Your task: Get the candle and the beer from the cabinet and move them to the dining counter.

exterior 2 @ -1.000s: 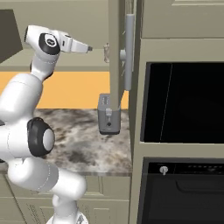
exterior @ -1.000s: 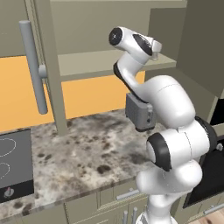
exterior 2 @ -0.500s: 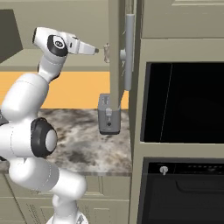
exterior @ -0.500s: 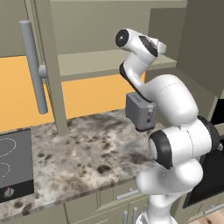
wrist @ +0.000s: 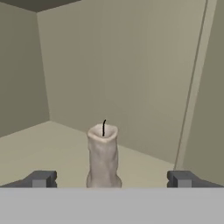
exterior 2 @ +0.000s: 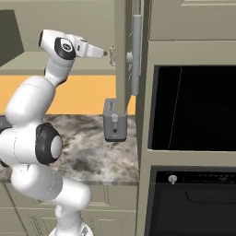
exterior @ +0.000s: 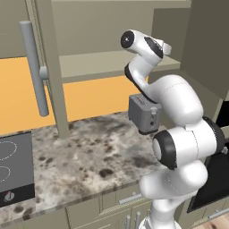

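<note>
Claw (wrist: 109, 178) spread wide just short of stubby pale grey wax candle (wrist: 103, 155); off-centre closing could topple it on the shelf.

Wall: a plain orange backsplash (exterior: 96, 96) runs behind the worktop.
Worktop: a speckled grey-brown granite slab (exterior: 85, 156), with a black cooktop (exterior: 13, 167) set in at its left end.
Appliance on worktop: a small grey metal toaster (exterior 2: 115, 126) stands upright near the wall.
Base units: grey-beige drawer fronts (exterior: 120, 199) with short metal pulls sit under the granite.
Tall unit: a built-in black glass oven (exterior 2: 196, 108) sits in a beige column, with a second dark oven door (exterior 2: 196, 203) below.
Light: even and soft, with no hard shadows.
</note>
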